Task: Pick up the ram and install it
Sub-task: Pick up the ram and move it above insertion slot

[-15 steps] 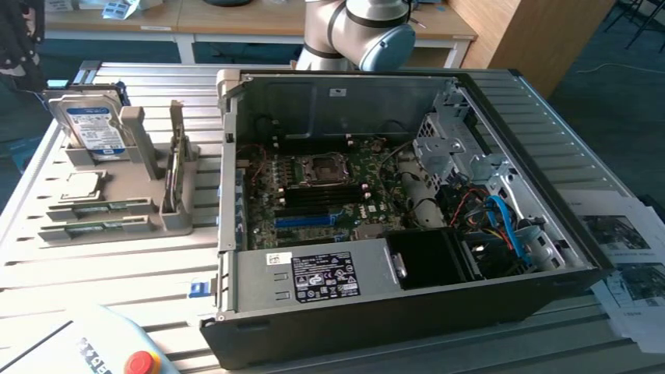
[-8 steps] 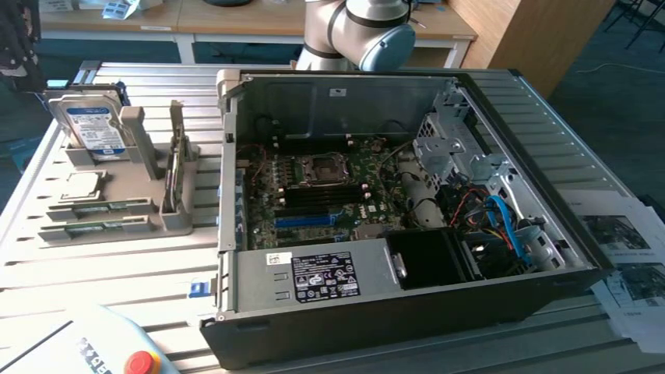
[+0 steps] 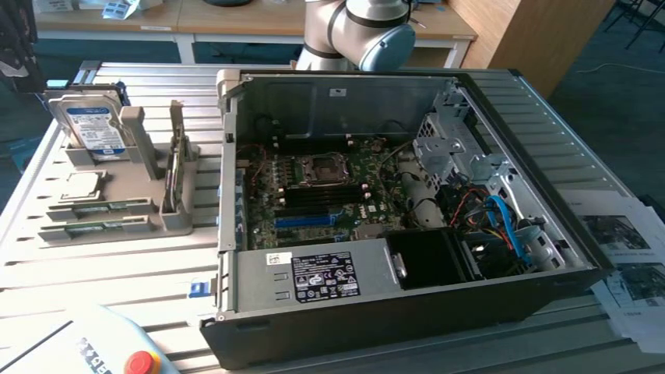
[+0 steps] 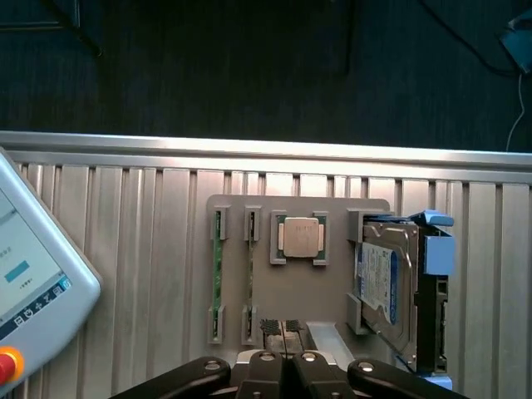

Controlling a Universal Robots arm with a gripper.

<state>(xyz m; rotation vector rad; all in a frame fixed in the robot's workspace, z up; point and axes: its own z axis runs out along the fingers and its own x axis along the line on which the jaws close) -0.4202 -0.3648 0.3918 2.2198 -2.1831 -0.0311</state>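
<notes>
ribbed aluminium table (image 4: 125, 216) carries everything, with a dark floor beyond its rim.

the pincer (image 4: 288, 359) hangs over one edge of the grey holder (image 4: 332, 206), its two black fingers (image 4: 309, 370) pressed together tip to tip. the picture's edge cuts off its body. each fingertip ends in a small dark toothed pad.

further across the holder, one ram stick (image 4: 218, 274) and a second ram stick (image 4: 249, 274) lie on edge in two parallel slots, side by side and apart from the pincer. grey clips hide their ends, and their labels and chips are too small to make out. beside the second stick a square cpu (image 4: 300, 237) sits in its own recess. past that a hard drive (image 4: 386, 283) stands upright in the holder.

beside the holder a teach pendant (image 4: 33, 274) shows one corner and a red button.

in the exterior view the open computer case (image 3: 416, 195) lies to the holder's right, its motherboard (image 3: 322, 195) half shaded, with a blue slot (image 3: 307, 220) in it. behind the case, the arm's joint (image 3: 364, 31) is cut off at the top.
</notes>
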